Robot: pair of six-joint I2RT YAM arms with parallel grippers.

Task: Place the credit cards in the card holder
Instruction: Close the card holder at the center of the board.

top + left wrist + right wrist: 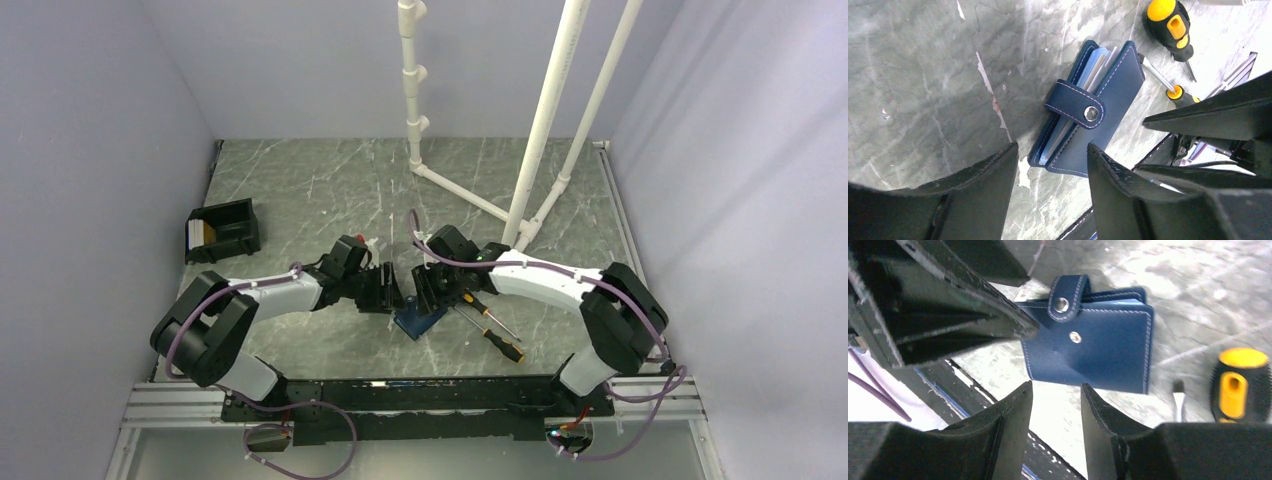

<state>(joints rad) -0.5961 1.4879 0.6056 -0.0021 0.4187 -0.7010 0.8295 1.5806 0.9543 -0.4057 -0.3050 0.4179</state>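
Card holder point(1108, 350) folded; strap point(1068, 295) unsnapped.

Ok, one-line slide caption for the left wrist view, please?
Left gripper open over the marble table, folded navy card holder lying just ahead of its fingertips, yellow-handled screwdrivers beyond.

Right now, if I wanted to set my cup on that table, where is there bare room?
The widest bare stretch is the back of the table, between the black box and the white pipe frame. Avoid the middle: the left gripper and right gripper crowd the blue card holder, with two screwdrivers right of it.
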